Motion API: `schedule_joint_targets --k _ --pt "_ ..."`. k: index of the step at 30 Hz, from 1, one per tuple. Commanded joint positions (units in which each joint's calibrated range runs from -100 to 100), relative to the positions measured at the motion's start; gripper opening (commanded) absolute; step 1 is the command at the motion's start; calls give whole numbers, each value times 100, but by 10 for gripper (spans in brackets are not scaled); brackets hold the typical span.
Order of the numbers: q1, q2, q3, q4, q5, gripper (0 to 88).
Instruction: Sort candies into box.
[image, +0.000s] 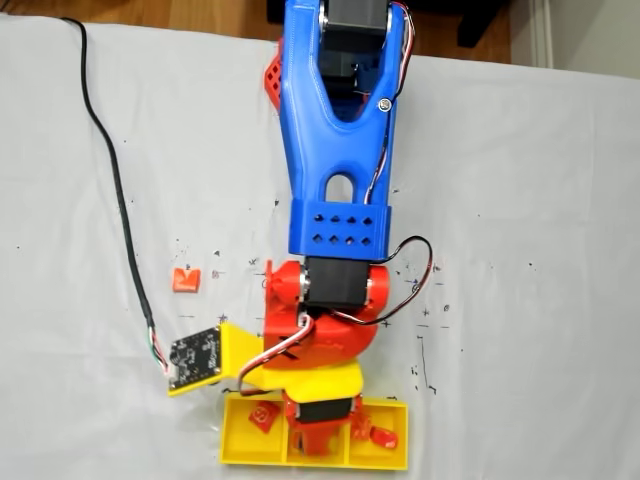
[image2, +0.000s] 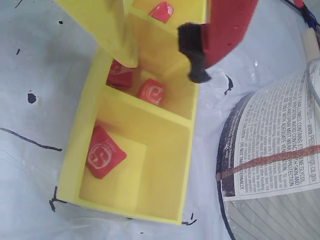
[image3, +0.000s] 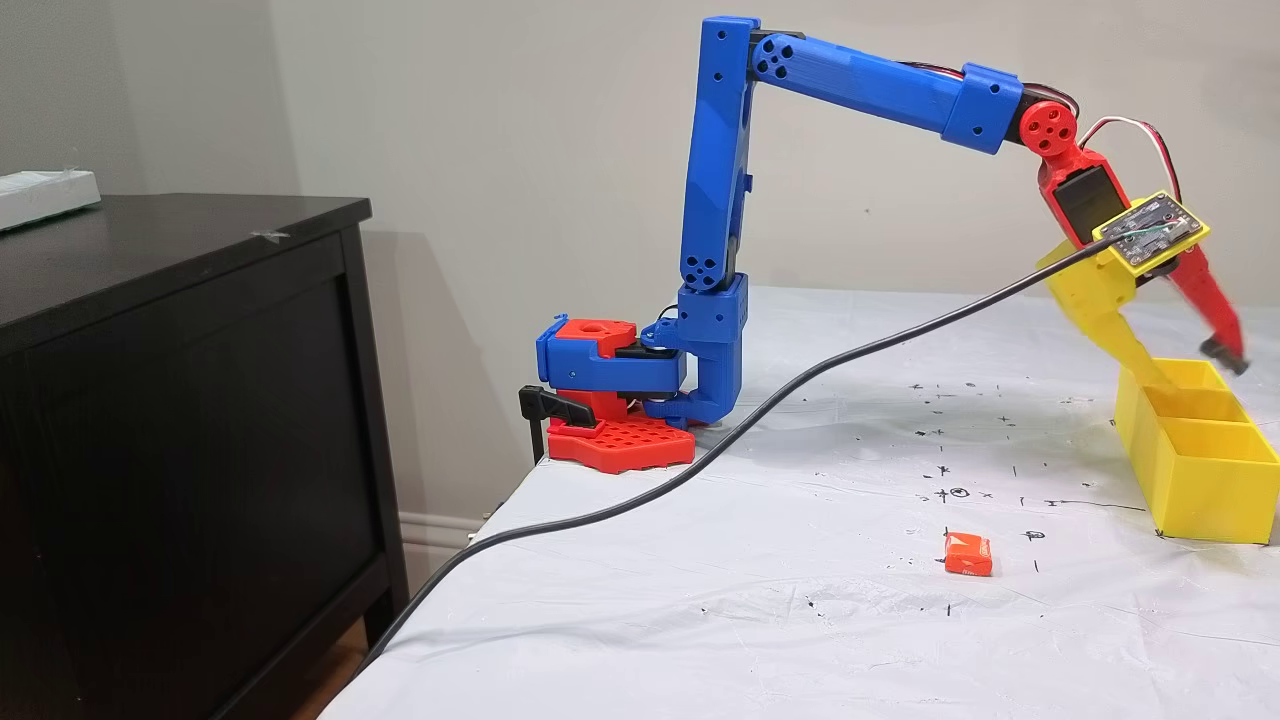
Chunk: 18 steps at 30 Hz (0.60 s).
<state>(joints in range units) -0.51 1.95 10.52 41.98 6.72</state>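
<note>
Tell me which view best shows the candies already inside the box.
The wrist view: it looks down into the box and shows four candies, including one in the near compartment and two in the middle. A fixed view from above shows three; the arm covers the middle. The side fixed view shows only the box's walls.

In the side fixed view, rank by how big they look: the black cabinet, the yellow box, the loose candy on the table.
1. black cabinet, though it sits nearest the camera
2. yellow box
3. loose candy
</note>
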Motion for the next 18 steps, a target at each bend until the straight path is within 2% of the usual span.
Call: schedule_joint_targets --k 1,6,12,18 --pt "105 -966 -46 71 29 2" --pt "286 -1391 400 243 127 2" --pt "739 -1187 -156 1577 547 2" --pt "1328 -1314 154 1782 923 2"
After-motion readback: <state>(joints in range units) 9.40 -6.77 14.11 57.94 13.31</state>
